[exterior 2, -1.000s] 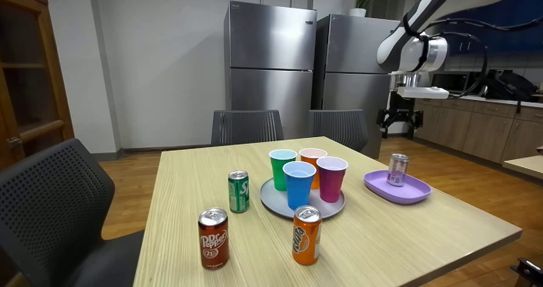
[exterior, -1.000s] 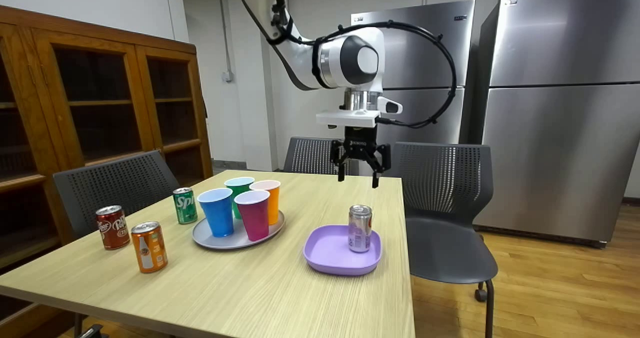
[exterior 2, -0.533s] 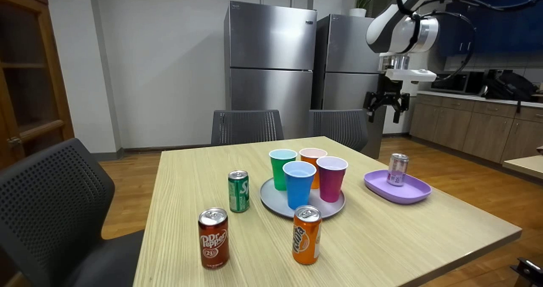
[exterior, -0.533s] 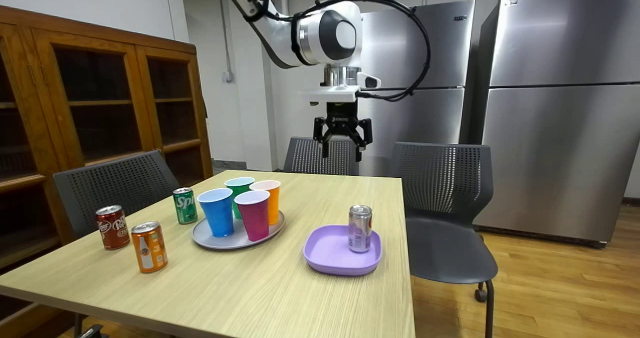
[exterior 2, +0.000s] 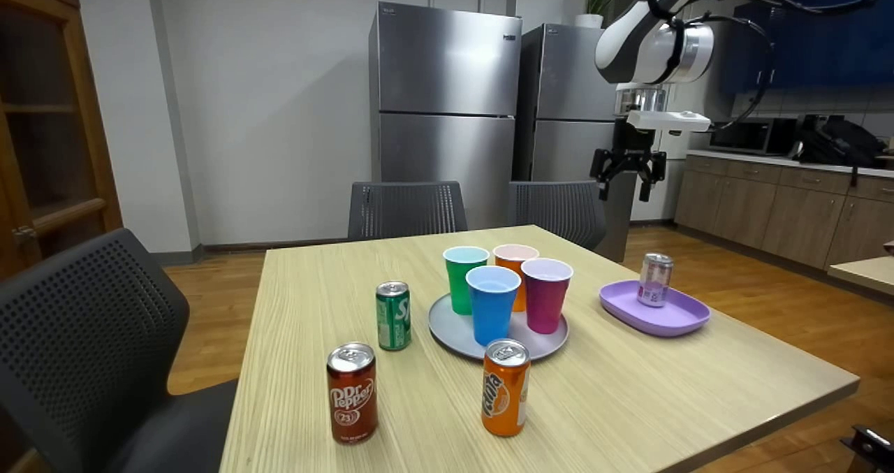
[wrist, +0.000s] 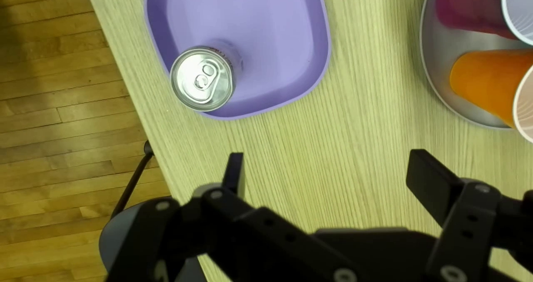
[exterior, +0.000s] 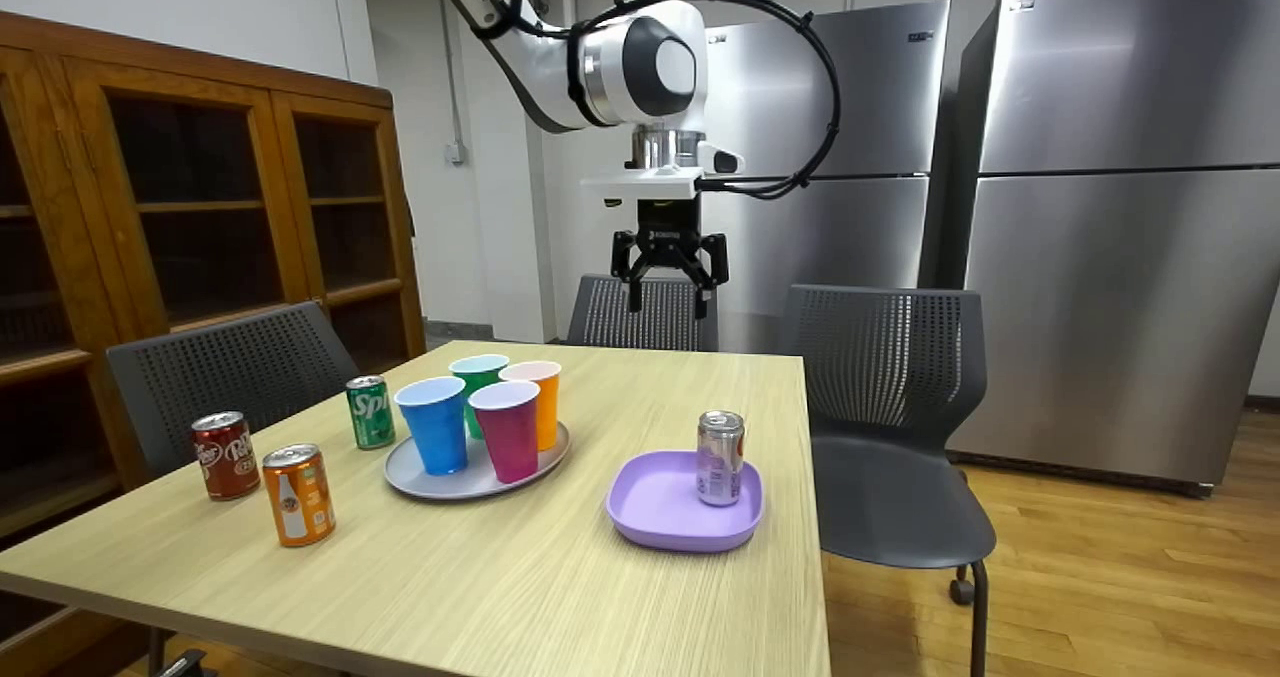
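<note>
Wrist view shows fingers (wrist: 433,184) apart, a silver can (wrist: 204,78) upright in the purple tray (wrist: 266,32).

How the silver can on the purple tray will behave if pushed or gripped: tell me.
Pushed near its top, the silver can would probably tip, being taller than wide. Toppled, it would likely roll on its round side, perhaps until the raised rim of the purple tray checked it. Its smooth, shiny wall may be slippery.

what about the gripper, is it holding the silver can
No, in the wrist view the gripper is open and empty, away from the silver can.
</note>
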### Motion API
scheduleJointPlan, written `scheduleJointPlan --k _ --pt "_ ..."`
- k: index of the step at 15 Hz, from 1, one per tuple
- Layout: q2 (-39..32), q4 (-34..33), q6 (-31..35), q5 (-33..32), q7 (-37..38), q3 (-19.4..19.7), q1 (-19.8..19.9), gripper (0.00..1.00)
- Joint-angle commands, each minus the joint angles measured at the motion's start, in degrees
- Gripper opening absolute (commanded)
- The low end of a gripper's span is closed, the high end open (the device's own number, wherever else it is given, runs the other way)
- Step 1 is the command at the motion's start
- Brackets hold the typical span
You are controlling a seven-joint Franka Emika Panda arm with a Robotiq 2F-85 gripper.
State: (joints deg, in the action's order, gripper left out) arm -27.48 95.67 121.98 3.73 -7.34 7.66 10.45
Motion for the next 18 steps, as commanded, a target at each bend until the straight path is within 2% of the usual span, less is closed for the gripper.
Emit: scheduleJointPlan --k 1,11,18 --pt "-0.01 -0.19 -0.21 -0.36 0.17 -0.65 0.61 1.0" --pt "-0.82 -0.64 0.47 -0.34 -0.03 -0.73 0.71 1.0" --pt "0.51 0.65 1.98 -0.75 0.03 -2.33 -0.99 1.0"
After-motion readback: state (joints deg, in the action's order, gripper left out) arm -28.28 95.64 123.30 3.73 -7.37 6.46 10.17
